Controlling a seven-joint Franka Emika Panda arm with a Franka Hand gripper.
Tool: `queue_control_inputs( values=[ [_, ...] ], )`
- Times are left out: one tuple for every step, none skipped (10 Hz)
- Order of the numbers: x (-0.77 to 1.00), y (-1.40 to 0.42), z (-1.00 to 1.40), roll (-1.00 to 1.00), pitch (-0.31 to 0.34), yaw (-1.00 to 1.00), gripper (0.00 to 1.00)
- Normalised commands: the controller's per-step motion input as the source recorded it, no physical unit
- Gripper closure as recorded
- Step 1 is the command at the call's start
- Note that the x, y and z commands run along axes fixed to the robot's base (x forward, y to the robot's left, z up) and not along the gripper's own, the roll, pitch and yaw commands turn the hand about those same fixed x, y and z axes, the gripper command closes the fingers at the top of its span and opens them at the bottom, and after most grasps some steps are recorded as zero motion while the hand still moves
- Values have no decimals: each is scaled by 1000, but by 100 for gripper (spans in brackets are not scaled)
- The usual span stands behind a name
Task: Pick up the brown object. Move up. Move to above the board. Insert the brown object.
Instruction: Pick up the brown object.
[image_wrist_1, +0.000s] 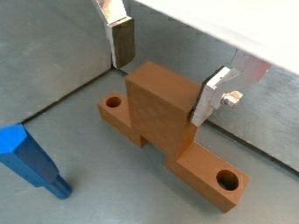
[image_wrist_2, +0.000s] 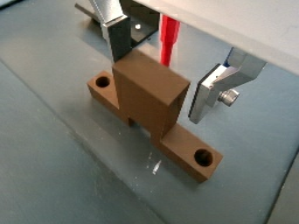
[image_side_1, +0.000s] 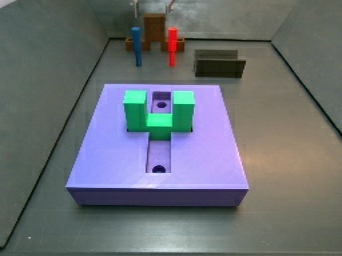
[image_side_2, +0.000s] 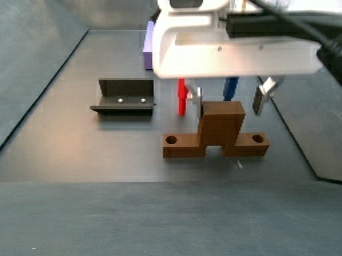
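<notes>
The brown object (image_wrist_1: 163, 114) rests on the grey floor: a flat bar with a round hole at each end and an upright block in its middle. It shows in both wrist views (image_wrist_2: 149, 96) and both side views (image_side_2: 221, 125) (image_side_1: 155, 24). My gripper (image_wrist_1: 163, 70) is open and low over it, with one finger on each side of the upright block's top (image_wrist_2: 163, 66) (image_side_2: 227, 95). One finger stands clearly apart from the block, the other close beside it. The lavender board (image_side_1: 107, 140) with its green U-shaped block (image_side_1: 159, 110) lies well away from the gripper.
A red peg (image_wrist_2: 170, 39) and a blue peg (image_wrist_1: 30, 157) stand close by the brown object, also seen in a side view (image_side_2: 183, 97) (image_side_2: 231, 90). The dark fixture (image_side_2: 123, 97) stands to one side. Grey walls close in the floor.
</notes>
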Motion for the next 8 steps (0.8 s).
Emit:
queue_control_inputs(
  values=[
    [0,157,-309,33,0,0,0],
    [0,114,-269,0,0,0,0],
    [0,34,-237,0,0,0,0],
    [0,0,-180,0,0,-9,0],
    [40,-37,-60,0,0,0,0],
    [37,-31,-60,0,0,0,0],
    [40,0,-114,0,0,0,0],
    [94,0,-137,0,0,11,0]
  ],
)
